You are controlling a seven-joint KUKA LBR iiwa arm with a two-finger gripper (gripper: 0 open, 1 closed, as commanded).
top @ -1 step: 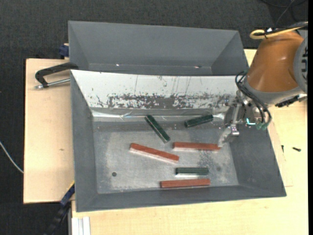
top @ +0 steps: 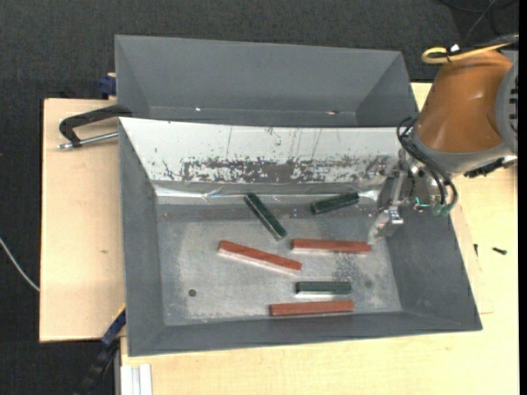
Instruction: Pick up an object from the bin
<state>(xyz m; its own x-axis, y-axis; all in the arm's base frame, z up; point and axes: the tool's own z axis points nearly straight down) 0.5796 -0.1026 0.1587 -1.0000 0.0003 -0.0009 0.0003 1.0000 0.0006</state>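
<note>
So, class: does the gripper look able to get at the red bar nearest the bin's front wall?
Probably yes. The red bar lies flat with nothing on it; the gripper is up by the right wall. The short green bar beside it looks apart.
</note>
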